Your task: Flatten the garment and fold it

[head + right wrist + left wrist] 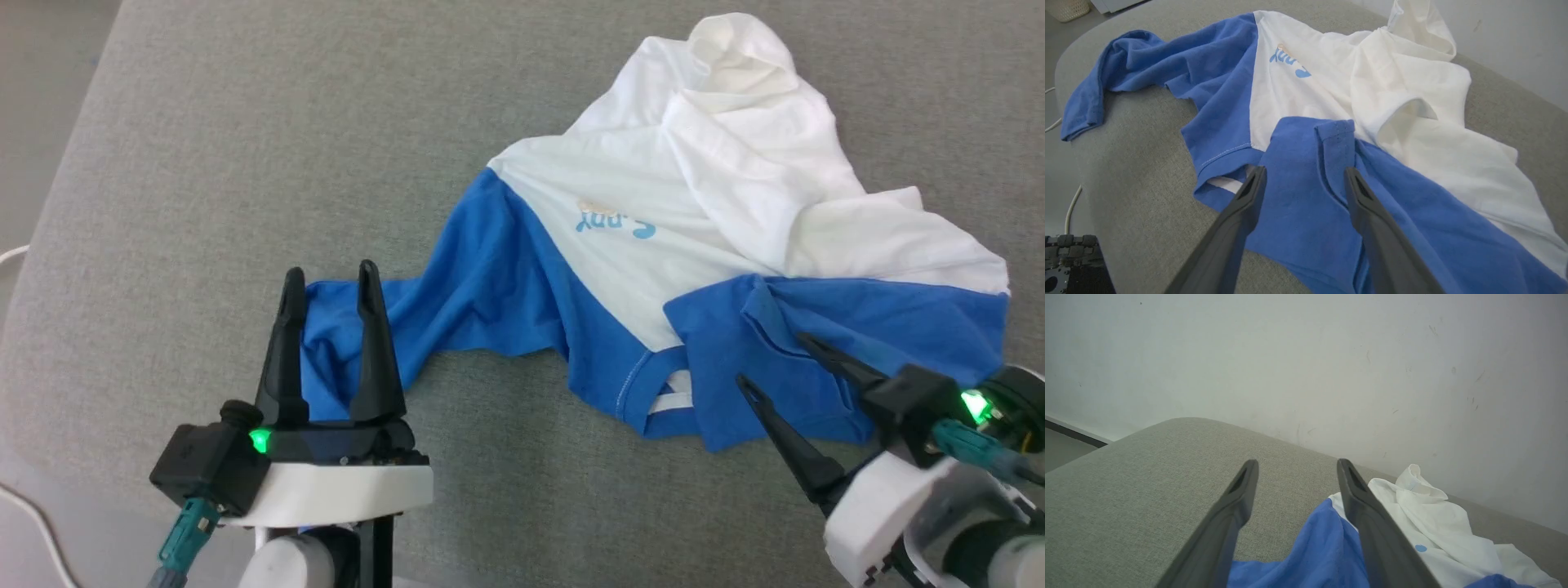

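Observation:
The garment (653,204) lies crumpled on the grey cushion (245,147), its white body bunched toward the far right and a blue sleeve stretched out to the left. My left gripper (330,278) is open, its fingers over the end of that left sleeve (1323,547) with nothing clamped between them. My right gripper (771,357) is open too, hovering over the folded blue sleeve (1306,196) near the front right. A blue print (1290,63) shows on the white chest. The neck opening (665,396) faces the front edge.
The cushion's rounded edge (1167,424) drops off at the left, with a pale wall (1331,355) behind. A white cable (33,514) runs over the floor at the left. A woven basket (1067,8) stands at the far corner in the right wrist view.

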Motion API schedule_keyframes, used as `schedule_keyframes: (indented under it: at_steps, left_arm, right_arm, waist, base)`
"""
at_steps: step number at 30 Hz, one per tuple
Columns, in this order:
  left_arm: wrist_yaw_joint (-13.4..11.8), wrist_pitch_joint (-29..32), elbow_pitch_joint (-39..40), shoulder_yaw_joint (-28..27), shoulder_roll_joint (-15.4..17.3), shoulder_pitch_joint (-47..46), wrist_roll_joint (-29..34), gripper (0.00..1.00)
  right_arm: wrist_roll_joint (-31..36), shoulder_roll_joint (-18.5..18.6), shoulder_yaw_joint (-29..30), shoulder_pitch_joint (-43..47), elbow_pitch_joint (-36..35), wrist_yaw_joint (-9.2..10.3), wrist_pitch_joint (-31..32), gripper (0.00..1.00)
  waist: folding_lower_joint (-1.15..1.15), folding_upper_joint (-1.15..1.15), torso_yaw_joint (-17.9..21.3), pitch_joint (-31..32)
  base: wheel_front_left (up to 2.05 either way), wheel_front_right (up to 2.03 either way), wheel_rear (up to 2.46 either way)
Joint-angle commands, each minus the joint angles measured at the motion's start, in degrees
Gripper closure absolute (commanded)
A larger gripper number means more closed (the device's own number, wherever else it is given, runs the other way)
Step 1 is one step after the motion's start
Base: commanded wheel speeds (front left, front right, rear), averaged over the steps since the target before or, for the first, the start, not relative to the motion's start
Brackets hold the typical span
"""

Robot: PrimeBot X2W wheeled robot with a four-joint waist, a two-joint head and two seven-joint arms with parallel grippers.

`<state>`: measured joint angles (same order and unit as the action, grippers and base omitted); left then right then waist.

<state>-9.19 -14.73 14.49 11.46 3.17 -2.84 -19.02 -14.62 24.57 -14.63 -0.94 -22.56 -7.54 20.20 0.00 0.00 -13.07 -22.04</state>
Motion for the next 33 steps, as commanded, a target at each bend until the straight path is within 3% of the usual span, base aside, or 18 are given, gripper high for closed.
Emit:
schedule_keyframes:
  at_steps: [1, 8, 17, 18, 19, 20, 33]
  left_arm:
    - [-0.26, -0.26, -0.03, 0.57, -0.27, -1.05, -0.85, 0.0]
    - [-0.98, -0.27, -0.2, 1.7, -0.28, -1.28, -1.66, 0.0]
    - [-1.41, -0.27, -0.63, 2.18, -0.29, -1.19, -1.83, 0.0]
    - [-1.36, -0.27, -0.74, 2.23, -0.29, -1.22, -1.87, 0.0]
    - [-1.26, -0.27, -0.9, 2.35, -0.29, -1.31, -1.92, 0.0]
    - [-1.13, -0.27, -1.09, 2.48, -0.29, -1.44, -1.94, 0.0]
    - [0.01, -0.27, -2.45, 1.3, -0.29, -1.02, -1.09, 0.0]
  right_arm:
    - [-0.3, 1.62, -1.68, -2.22, 0.98, 0.05, 1.17, 0.0]
    - [-0.33, 5.43, -6.29, -5.92, 5.4, 0.05, 1.58, 0.0]
    - [4.2, 5.42, -5.79, -7.82, 9.49, 0.05, -1.21, 0.0]
    - [4.38, 4.96, -5.33, -7.83, 9.82, 0.05, -1.35, 0.51]
    - [4.76, 4.69, -4.99, -7.91, 10.08, 0.05, -1.6, 0.81]
    - [5.05, 4.37, -4.72, -7.93, 10.34, 0.05, -1.84, 1.0]
    - [5.31, -1.06, 0.28, -9.31, 8.53, 0.05, -6.63, 1.0]
  waist:
    - [0.0, 0.0, -0.99, -0.65]
    - [0.0, 0.0, -2.98, -1.5]
    - [0.0, 0.0, -3.22, -1.26]
    - [0.0, 0.0, -3.07, -1.16]
    - [0.0, 0.0, -2.95, -1.05]
    - [0.0, 0.0, -2.84, -0.89]
    - [0.0, 0.0, 0.03, 1.84]
  base:
    - [0.0, 0.0, 0.0]
    - [0.0, 0.0, 0.0]
    - [0.0, 0.0, 0.0]
    - [0.0, 0.0, 0.0]
    - [0.0, 0.0, 0.0]
    - [0.0, 0.0, 0.0]
    - [0.0, 0.0, 0.0]
